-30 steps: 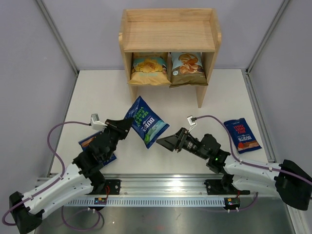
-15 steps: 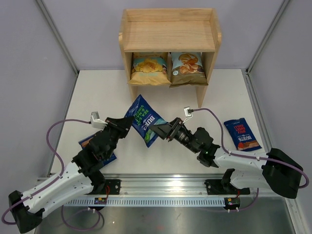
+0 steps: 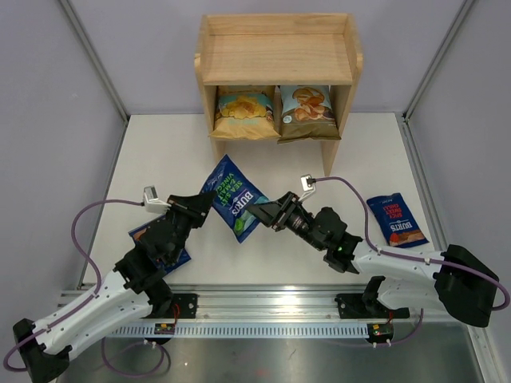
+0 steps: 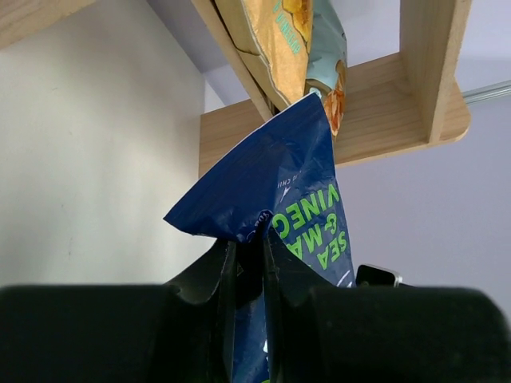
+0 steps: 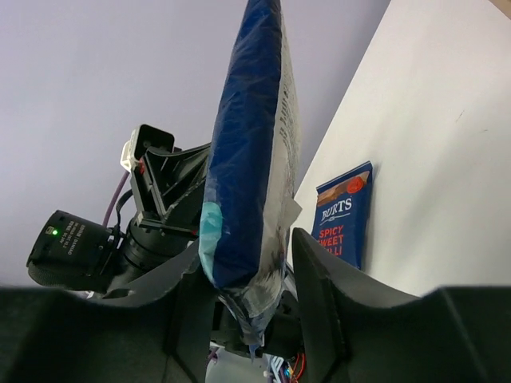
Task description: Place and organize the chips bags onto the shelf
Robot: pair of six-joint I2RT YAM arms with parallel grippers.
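Note:
My left gripper (image 3: 205, 204) is shut on the left corner of the green-lettered Burts bag (image 3: 234, 196) and holds it up above the table; its pinch also shows in the left wrist view (image 4: 247, 239). My right gripper (image 3: 257, 213) is open, and its jaws stand on either side of that bag's lower edge (image 5: 247, 183) and are closing on it. A red-lettered Burts bag (image 3: 397, 221) lies flat at the right. Another one (image 3: 152, 238) lies partly under my left arm. The yellow bag (image 3: 243, 112) and the Cassava bag (image 3: 307, 110) stand on the lower tier of the shelf (image 3: 275, 56).
The shelf's top tier (image 3: 275, 36) holds nothing. A metal rail (image 3: 263, 307) runs along the near edge in front of the arm bases. Grey walls with frame bars close in the left and right sides.
My right gripper moved left and up to the held bag, so its open jaws now straddle the bag's lower edge. The left gripper and bag shifted slightly.

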